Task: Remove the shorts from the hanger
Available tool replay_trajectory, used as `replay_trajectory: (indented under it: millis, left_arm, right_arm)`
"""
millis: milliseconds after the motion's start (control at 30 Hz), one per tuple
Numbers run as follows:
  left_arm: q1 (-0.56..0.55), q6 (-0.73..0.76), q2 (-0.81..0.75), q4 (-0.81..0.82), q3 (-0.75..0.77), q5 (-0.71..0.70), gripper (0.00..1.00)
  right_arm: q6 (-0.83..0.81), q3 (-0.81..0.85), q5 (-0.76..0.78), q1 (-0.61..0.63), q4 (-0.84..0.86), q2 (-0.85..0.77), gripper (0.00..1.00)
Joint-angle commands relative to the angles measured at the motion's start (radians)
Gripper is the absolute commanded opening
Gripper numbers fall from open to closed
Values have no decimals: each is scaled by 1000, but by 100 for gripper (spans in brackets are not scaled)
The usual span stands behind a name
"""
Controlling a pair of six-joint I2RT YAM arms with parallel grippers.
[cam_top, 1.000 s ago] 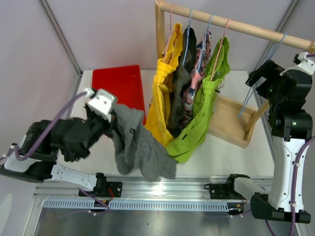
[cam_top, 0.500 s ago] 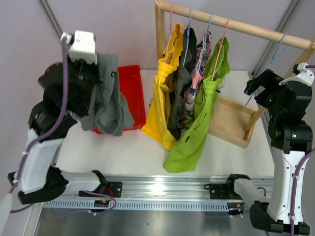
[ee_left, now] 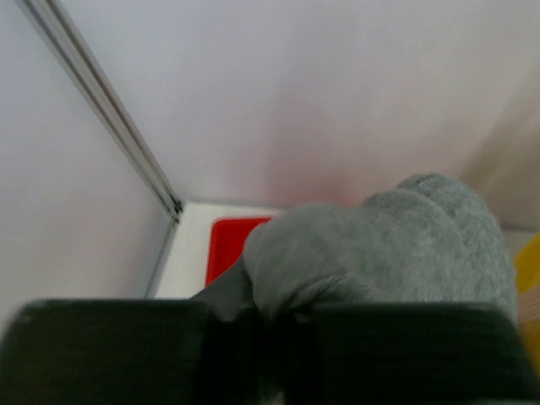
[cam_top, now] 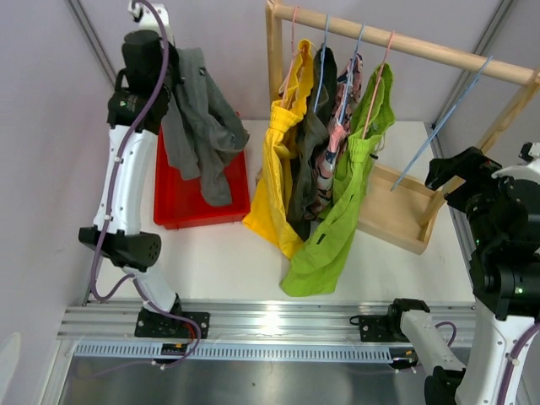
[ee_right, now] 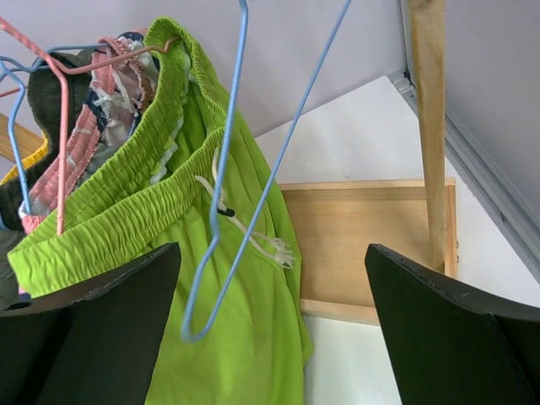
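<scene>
At the far left corner of the counter [cam_top: 228,261], the left end effector [ee_left: 270,337] is raised high and starting to release the grey shorts [cam_top: 198,126]. The wrist view shows grey cloth bunched between the two dark fingers [ee_left: 110,350]. These shorts are off the rail and hang free. Their lower folds dangle over the red bin [cam_top: 177,215], which sits along the left edge; contact with the bin cannot be confirmed.

Toward the far edge, right of centre, a wooden rail [cam_top: 422,46] carries four garments on wire hangers. From left to right they are the yellow shorts [cam_top: 274,169], dark olive shorts [cam_top: 305,160], pink floral shorts [cam_top: 333,143] and lime green shorts [cam_top: 337,228]. The lime green pair hangs lowest, with its hem near the counter. A small dark mark on it is too small to read.

One bare blue hanger [cam_top: 439,126] hangs tilted near the rail's right end, above the rack's wooden base tray [cam_top: 396,211].

Near the right edge, the right end effector [ee_right: 270,337] is released, with its jaws spread wide and gripping nothing. The blue hanger and the lime green shorts appear beyond its fingers.
</scene>
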Motion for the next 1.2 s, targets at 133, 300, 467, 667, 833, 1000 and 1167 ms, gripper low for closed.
replay_trajectory:
  millis: [133,300,467,667,833,1000,1167]
  left_arm:
    - [5,-151,-160,183,-404,137,99]
    - [-12,-181,-318,174,-562,137,99]
    - [-96,-175,-545,172,-773,124,99]
    - [-124,-212,-800,289,-1129,265,99]
    - [-127,-233,-924,326,-1329,282,99]
    - [-128,-234,-950,370,-1407,277,99]
    - [-128,-229,-946,370,-1406,280,99]
  right_arm:
    - [-15,190,-34,-3,-37,33,100]
    - [11,378,-167,-3,-28,159,99]
    - [75,404,-308,-3,96,265,99]
    - [93,407,-318,37,171,432,95]
    - [83,408,-246,135,210,538,93]
    - [61,448,-157,269,198,621,92]
    - [64,418,-92,319,231,635,92]
